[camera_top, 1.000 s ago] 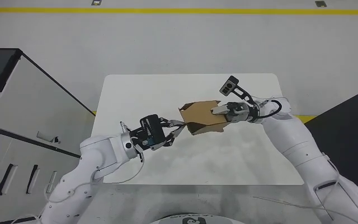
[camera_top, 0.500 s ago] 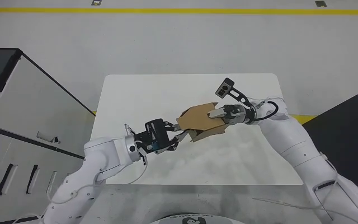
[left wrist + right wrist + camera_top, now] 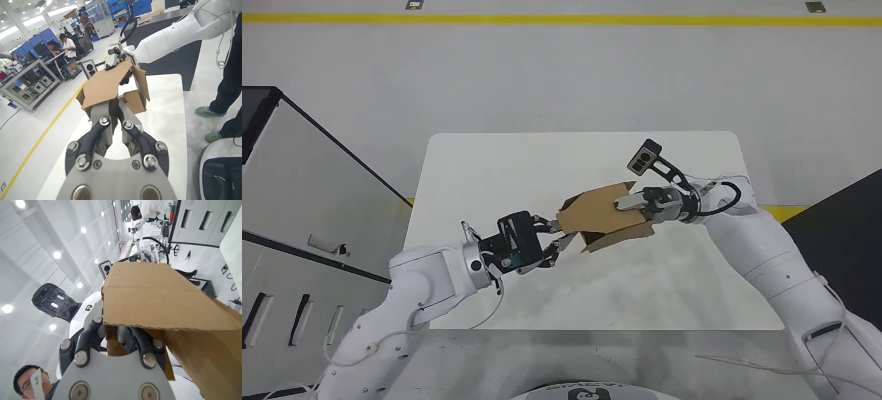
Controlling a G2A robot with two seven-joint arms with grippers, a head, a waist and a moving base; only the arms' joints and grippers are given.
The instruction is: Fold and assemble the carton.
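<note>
So, your carton (image 3: pixel 600 212) was sitting over the middle of the white counter (image 3: pixel 672 290), strung between the two arms. It was only half formed: a brown, tilted shell with loose flaps hanging open at the end facing the left arm.

Your left jaws were shut, with their tips under a cardboard edge at that lower, open end. In the left wrist view the dark pads (image 3: pixel 114 111) met each other, with the board lying across over the fingertips.

Your right jaws were clamped on the far, higher end. One finger (image 3: pixel 110 62) lay flat on top of the upper panel and the other was tucked underneath it. From the right wrist view, the same panel of the carton (image 3: pixel 151 298) passed right between the two fingers.

The carton sloped down from the right arm toward the left. The lowest flap hung well clear of the counter.
</note>
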